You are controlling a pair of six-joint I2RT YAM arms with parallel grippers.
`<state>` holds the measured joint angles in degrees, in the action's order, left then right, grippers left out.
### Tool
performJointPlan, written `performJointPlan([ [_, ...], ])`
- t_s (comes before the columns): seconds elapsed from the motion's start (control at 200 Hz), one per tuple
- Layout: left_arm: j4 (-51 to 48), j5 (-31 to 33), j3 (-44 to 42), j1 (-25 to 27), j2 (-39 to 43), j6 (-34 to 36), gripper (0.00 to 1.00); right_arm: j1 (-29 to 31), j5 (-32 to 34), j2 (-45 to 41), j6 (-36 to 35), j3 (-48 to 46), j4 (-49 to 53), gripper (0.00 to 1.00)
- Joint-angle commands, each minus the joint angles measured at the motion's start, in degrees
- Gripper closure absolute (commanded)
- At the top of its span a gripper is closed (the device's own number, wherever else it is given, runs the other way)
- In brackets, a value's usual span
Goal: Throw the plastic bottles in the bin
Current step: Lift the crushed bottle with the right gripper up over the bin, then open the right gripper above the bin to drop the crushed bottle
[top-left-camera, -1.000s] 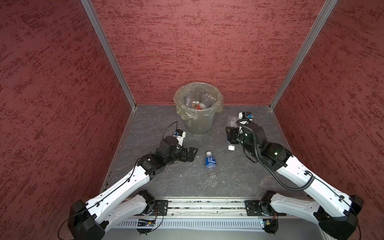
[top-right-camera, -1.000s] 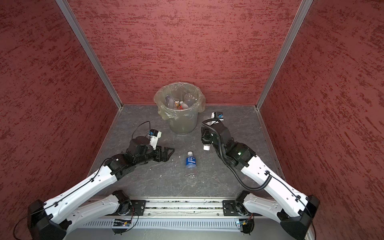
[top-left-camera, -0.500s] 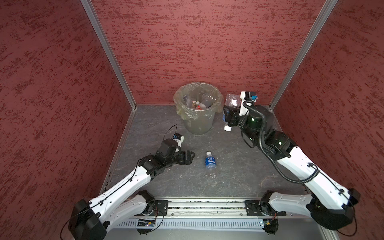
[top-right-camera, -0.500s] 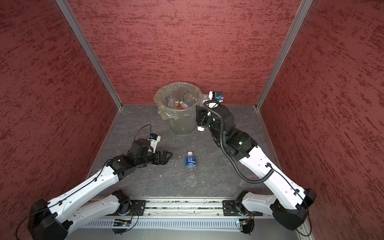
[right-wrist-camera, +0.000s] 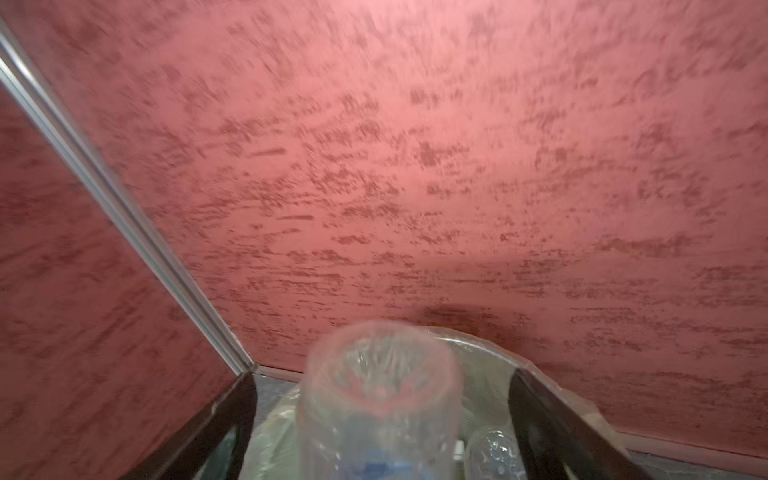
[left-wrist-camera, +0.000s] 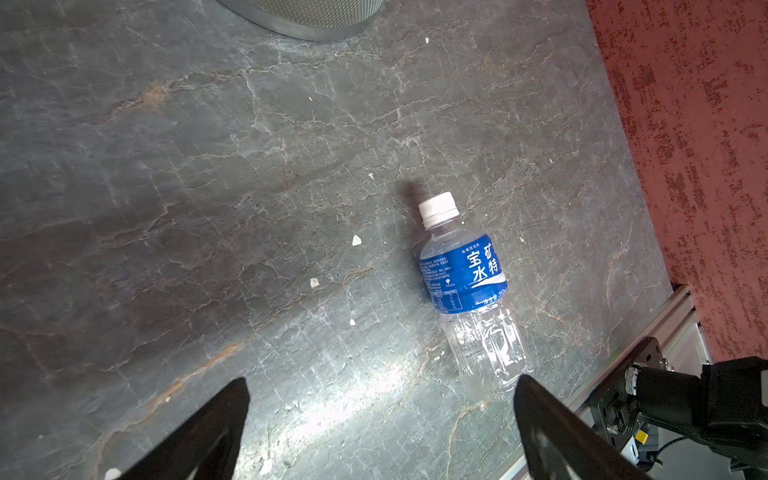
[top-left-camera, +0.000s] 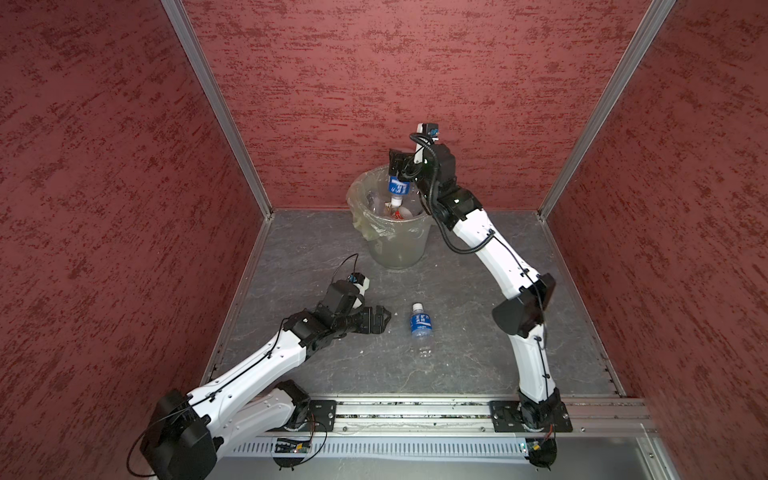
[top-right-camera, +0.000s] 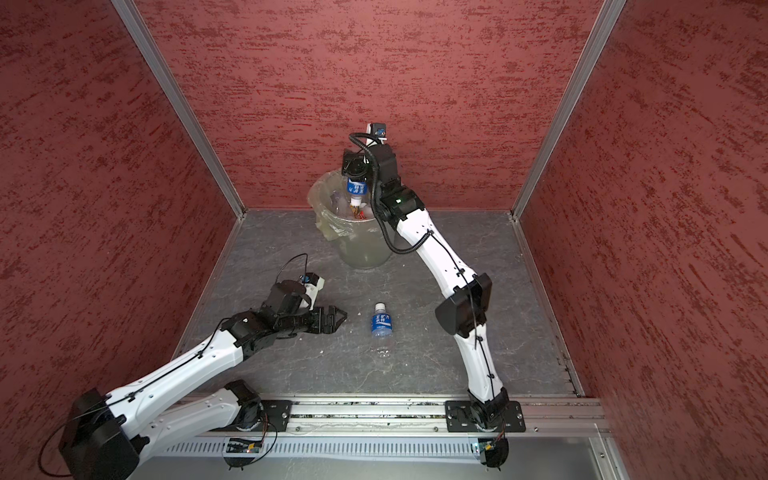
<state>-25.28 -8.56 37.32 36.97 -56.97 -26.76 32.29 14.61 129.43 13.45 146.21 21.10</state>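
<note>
- I think the job is almost done. I can see only one bottle outside the bin [top-left-camera: 395, 245].
- That lying bottle [top-left-camera: 421, 326] is on its side on the worktop [top-left-camera: 478, 357], well apart from the bin. It is clear, with a blue label and a white cap.
- My left end effector [top-left-camera: 380, 319] sits low, just beside the lying bottle. Its fingers are spread wide, it holds nothing, and it does not touch the bottle.
- My right end effector [top-left-camera: 400, 170] is up over the mouth of the bin. In the right wrist view its fingers stand wide, with a gap on each side of the upside-down bottle [top-left-camera: 398, 190]. So it is open and not gripping.
- The upside-down bottle points cap down into the bin. I think it is dropping in.
- The bin stands upright near the back wall, with a yellowish bag [top-left-camera: 365, 224] folded over its rim.
- Inside the bin I see other bottles [top-left-camera: 376, 199] and something red. I cannot count them.
- What is left: pick up the lying bottle and drop it in too.
</note>
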Motion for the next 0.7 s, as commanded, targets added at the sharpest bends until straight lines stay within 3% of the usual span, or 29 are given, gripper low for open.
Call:
performJointPlan([
  [0.0, 1.3, 0.2, 0.0, 0.6, 1.1, -1.0, 0.0, -0.5, -2.2, -0.4, -0.1, 5.2, 6.2, 0.02],
  [0.28, 2.8, -0.2, -0.2, 1.0, 0.1, -1.1, 0.0, -0.6, -1.7, -18.1, -0.5, -23.5, -7.0, 0.01],
  [0.696, 5.0, 0.4, 4.6, 4.6, -7.8, -1.4, 0.0, -0.7, 0.1, -33.6, -0.6, -43.5, -11.8, 0.01],
])
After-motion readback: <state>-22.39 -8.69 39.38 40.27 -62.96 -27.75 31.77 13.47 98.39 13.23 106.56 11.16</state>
